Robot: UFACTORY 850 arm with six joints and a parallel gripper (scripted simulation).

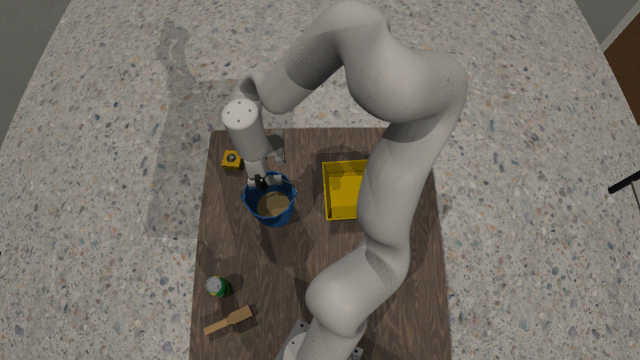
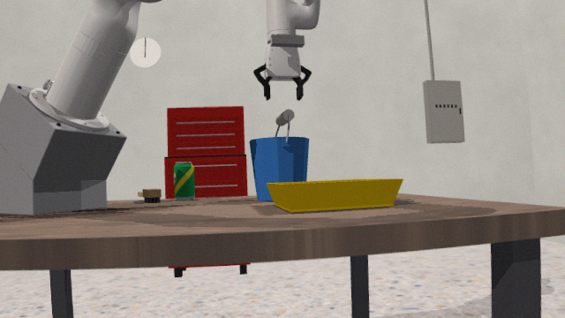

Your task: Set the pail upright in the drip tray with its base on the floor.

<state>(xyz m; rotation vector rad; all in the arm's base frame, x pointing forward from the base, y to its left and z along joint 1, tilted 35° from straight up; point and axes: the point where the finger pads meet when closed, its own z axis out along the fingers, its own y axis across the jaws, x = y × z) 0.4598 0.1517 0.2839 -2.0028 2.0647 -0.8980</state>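
The blue pail [image 1: 270,202] [image 2: 279,167] stands upright on the wooden table [image 1: 240,250] [image 2: 177,230], its wire handle raised with a grey grip [image 2: 284,117] at the top. The yellow drip tray [image 1: 342,190] [image 2: 335,194] lies on the table beside the pail, apart from it and empty where it shows; the arm hides part of it in the top view. My gripper [image 2: 282,94] [image 1: 259,181] is open and empty, pointing down, a short way above the handle grip.
A green can [image 1: 218,287] [image 2: 184,179] and a wooden brush [image 1: 228,320] [image 2: 150,194] lie near the robot base [image 2: 48,172]. A small yellow block [image 1: 231,159] sits at the table's far edge. A red tool chest [image 2: 206,150] stands behind the table.
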